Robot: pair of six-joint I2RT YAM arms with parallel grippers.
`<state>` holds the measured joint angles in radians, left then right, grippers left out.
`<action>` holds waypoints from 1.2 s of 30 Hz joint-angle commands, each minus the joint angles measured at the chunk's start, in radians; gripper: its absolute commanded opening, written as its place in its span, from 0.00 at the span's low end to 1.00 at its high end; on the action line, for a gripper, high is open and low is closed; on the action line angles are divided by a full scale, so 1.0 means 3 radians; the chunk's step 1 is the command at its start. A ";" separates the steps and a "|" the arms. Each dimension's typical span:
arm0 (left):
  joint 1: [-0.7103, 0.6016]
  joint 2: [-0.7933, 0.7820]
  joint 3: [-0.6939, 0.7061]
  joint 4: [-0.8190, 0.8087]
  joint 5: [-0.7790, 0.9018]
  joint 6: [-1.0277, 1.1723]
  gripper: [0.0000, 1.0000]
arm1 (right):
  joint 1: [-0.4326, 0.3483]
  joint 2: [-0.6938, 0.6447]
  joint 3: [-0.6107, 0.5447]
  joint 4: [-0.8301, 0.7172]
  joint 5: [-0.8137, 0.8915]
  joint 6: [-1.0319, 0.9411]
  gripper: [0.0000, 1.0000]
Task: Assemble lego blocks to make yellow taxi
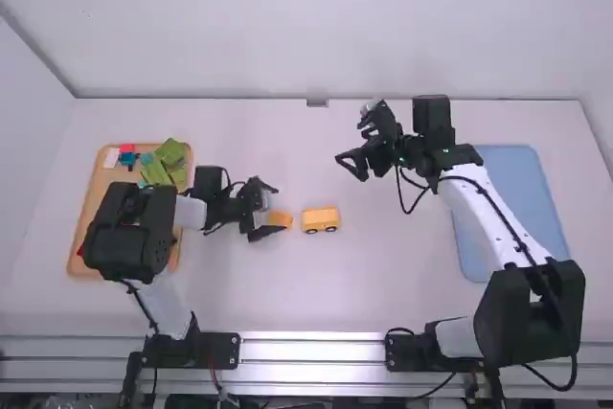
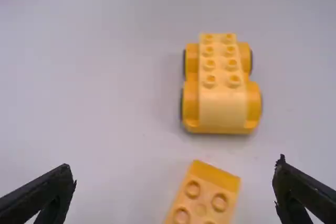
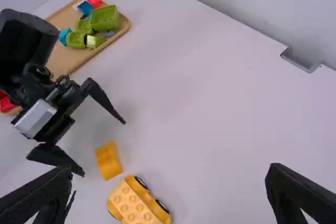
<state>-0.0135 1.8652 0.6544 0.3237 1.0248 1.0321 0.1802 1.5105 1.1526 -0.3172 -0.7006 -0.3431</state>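
**Left tool open over the loose yellow brick, chassis at its 3 o'clock**

Clock directions follow the high view, with 12 o'clock away from the camera. At far left on the worktop [image 1: 383, 275], a wooden tray [image 1: 97, 189] holds green blocks [image 3: 105, 18] and a few red and blue ones. To its 3 o'clock is the left tool [image 1: 277, 209], fingers spread wide and empty. The loose yellow 2-wide brick [image 2: 203, 192] lies by its fingertips, on its side with studs facing the tool, long axis running roughly from 10 to 4 o'clock. Just beyond, at the brick's 3 o'clock, the yellow wheeled chassis [image 1: 320, 219] stands on its wheels, long axis from 9 to 3. The right tool [image 3: 170, 171] is well apart, at the chassis's 1 o'clock, also open and empty. At far right lies a blue tray [image 1: 527, 189].

The left arm is clearly nearer the brick and looks the one to take it. Grasping it should need a slight turn to match its slant; seating it on the chassis would then need that slant undone so the studs line up.
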 commanded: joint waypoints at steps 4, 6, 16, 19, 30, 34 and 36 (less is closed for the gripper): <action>0.0025 0.0020 0.0089 -0.0479 0.0111 0.0201 0.99 | 0.0013 -0.0093 0.0083 -0.0061 -0.0029 0.0011 0.98; 0.0020 0.0108 0.0361 -0.1071 0.0034 0.0683 0.99 | 0.0029 -0.0093 0.0084 -0.0140 -0.0029 0.0006 0.98; -0.0006 0.0318 0.0800 -0.2022 -0.0277 0.1678 0.96 | 0.0296 -0.0092 0.0083 -0.0216 0.0079 -0.0195 0.98; 0.0034 0.0362 0.0783 -0.1998 -0.0309 0.1677 0.93 | 0.0359 -0.0092 0.0083 -0.0179 0.0126 -0.0195 0.98; 0.0004 0.0505 0.0776 -0.1835 -0.0217 0.1676 0.66 | 0.0404 -0.0092 0.0083 -0.0142 0.0158 -0.0192 0.98; 0.0001 0.0505 0.0776 -0.1839 -0.0216 0.1676 0.50 | 0.0393 -0.0092 0.0083 -0.0170 0.0156 -0.0192 0.98; 0.0003 0.0505 0.0764 -0.1834 -0.0214 0.1677 0.38 | 0.0383 -0.0092 0.0083 -0.0181 0.0145 -0.0193 0.98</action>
<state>-0.0105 2.0018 0.8909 -0.2211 0.9325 1.5204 0.2996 1.5105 1.1526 -0.3679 -0.6502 -0.3965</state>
